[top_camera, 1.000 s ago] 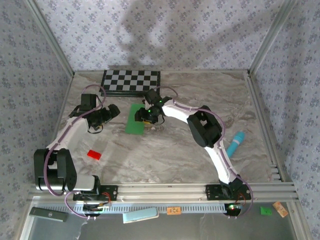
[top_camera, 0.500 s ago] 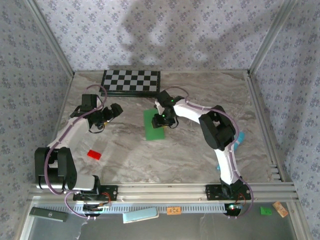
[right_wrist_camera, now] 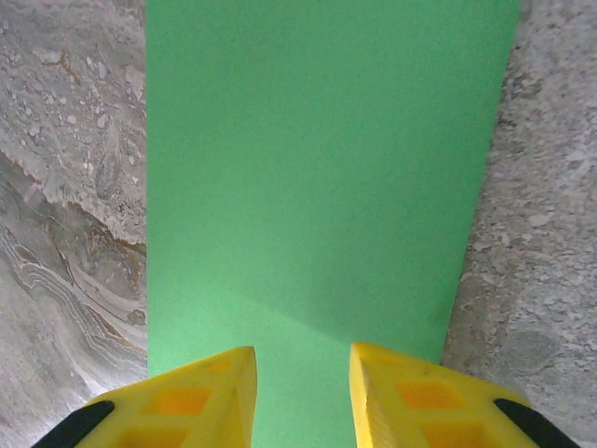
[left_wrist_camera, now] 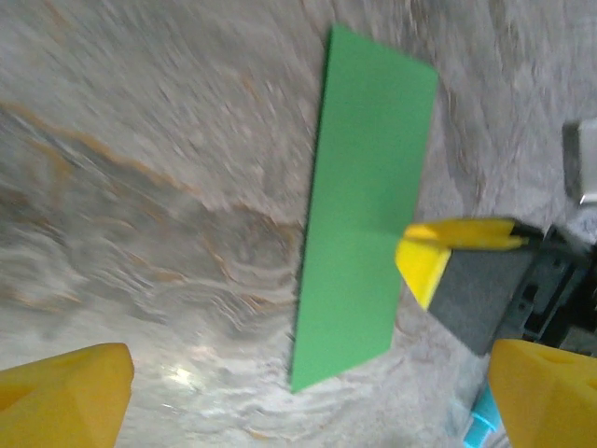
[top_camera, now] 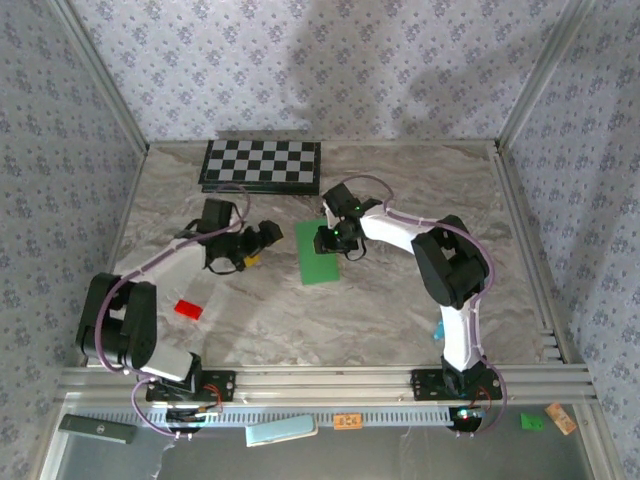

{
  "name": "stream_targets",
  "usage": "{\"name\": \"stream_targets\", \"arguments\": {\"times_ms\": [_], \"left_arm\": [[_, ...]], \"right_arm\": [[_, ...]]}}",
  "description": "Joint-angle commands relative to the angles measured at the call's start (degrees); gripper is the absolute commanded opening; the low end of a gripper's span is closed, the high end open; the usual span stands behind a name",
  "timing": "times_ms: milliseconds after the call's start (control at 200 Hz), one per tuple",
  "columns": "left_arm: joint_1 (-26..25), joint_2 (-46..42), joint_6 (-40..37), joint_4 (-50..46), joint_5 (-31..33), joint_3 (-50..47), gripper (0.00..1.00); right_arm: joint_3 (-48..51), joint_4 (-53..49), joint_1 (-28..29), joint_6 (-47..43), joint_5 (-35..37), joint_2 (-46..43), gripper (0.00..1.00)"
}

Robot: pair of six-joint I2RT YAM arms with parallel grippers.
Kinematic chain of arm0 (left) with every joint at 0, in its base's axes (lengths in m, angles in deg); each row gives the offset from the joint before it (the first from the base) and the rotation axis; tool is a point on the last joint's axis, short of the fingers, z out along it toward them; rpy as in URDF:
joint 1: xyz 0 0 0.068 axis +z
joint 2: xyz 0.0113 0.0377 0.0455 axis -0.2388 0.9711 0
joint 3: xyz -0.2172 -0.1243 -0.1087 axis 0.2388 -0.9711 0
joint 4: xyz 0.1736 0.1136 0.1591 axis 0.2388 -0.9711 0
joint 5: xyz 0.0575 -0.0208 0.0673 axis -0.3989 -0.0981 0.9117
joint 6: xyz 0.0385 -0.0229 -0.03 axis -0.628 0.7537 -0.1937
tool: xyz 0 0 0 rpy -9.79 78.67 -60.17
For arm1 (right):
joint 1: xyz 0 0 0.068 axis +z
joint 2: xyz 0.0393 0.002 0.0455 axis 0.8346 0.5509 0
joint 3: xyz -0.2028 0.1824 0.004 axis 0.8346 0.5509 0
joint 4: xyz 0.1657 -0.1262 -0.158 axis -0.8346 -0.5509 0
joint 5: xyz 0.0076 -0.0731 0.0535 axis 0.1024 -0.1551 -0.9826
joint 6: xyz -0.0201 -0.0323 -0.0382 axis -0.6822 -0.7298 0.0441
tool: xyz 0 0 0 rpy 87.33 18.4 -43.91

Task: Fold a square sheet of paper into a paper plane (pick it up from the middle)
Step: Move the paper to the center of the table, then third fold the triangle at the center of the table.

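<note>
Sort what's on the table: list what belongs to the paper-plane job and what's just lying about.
Belongs to the job:
- green paper sheet, lying flat as a long rectangle
- right hand, over one long edge of the sheet
- left hand, open, beside the sheet

Just lying about:
- checkerboard, at the far edge
- red block, near the left arm

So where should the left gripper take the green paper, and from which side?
Probably midway along the green paper, on the long edge facing the left gripper, coming in low from the left. It lies flat on the table, so only an edge can be pinched, and the right gripper is at its other side.
</note>
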Motion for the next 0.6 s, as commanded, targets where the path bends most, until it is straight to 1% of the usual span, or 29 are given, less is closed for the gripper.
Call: {"name": "stream_targets", "arguments": {"times_ms": [0, 115, 165, 225, 325, 405, 595], "left_arm": [[-3.5, 1.9, 5.1, 3.8, -1.8, -0.8, 0.94], [-6.0, 4.1, 6.9, 5.7, -1.9, -0.8, 0.86], [-6.7, 5.4, 7.8, 7.0, -2.1, -0.7, 0.81], [-7.6, 7.1, 8.5, 8.3, -2.8, -0.5, 0.74], [-8.7, 9.9, 9.6, 9.5, -3.4, 0.2, 0.59], [-9.4, 11.5, 10.3, 10.6, -3.8, 0.6, 0.50], [-10.4, 14.3, 10.8, 10.7, -4.2, 2.0, 0.37]], "right_arm": [[1.3, -0.2, -0.4, 2.8, 0.6, 0.8, 0.32], [2.4, -0.3, -0.7, 3.4, 0.9, 1.5, 0.33], [2.7, -0.5, -0.7, 3.7, 0.9, 2.0, 0.33], [3.0, -0.8, -0.9, 4.0, 1.0, 2.6, 0.32], [4.0, -1.1, -0.9, 4.4, 1.5, 3.7, 0.32], [4.7, -1.2, -1.3, 4.8, 1.2, 4.1, 0.31], [5.8, -0.8, -1.7, 5.3, 1.1, 4.3, 0.30]]}}
